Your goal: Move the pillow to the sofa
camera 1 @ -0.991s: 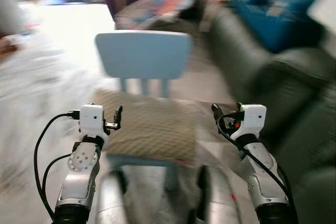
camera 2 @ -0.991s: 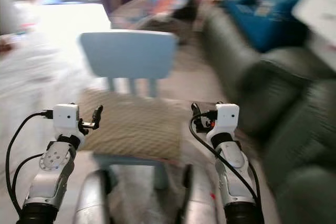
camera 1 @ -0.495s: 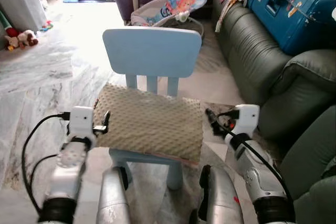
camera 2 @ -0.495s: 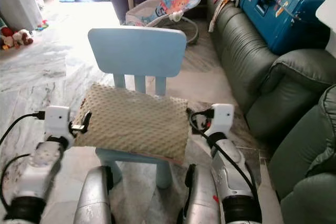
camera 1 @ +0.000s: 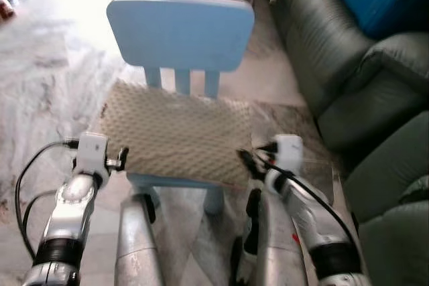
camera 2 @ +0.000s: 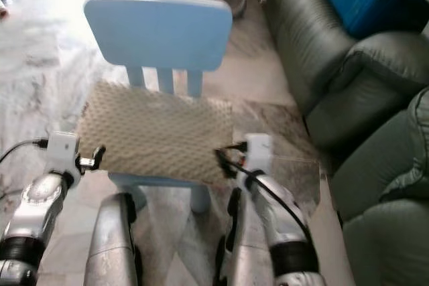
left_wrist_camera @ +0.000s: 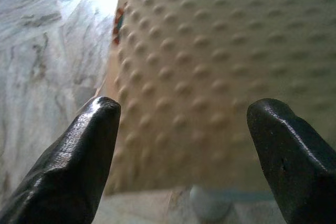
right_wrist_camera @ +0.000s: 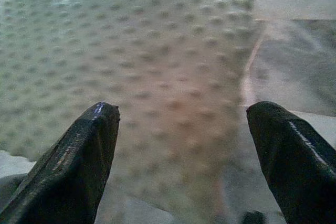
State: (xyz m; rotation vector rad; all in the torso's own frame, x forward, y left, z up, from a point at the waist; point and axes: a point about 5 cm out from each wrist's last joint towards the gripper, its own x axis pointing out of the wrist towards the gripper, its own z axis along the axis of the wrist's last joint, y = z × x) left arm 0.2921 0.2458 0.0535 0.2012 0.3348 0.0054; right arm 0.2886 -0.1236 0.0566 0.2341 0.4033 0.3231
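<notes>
Marbled floor (camera 1: pixel 40 92) across the left of the frame, dark green sofa (camera 1: pixel 335 51) down the right. Between them, centre frame: a pale blue chair (camera 1: pixel 181 31) carrying the beige dotted pillow (camera 1: pixel 175 132) flat on its seat. Left gripper (camera 1: pixel 123 159) at the pillow's lower left corner, fingers (left_wrist_camera: pixel 73 166) spread wide, holding nothing. Right gripper (camera 1: pixel 246 163) at the lower right corner, fingers (right_wrist_camera: pixel 79 156) likewise wide apart and empty, pillow edge just ahead.

A beige dotted pillow (camera 2: pixel 155 129) lies on a light blue chair (camera 2: pixel 159 31) at centre frame. The left gripper (camera 2: pixel 98 155) and right gripper (camera 2: pixel 221 159) flank its near corners. A dark green sofa (camera 2: pixel 348 85) fills the right.
</notes>
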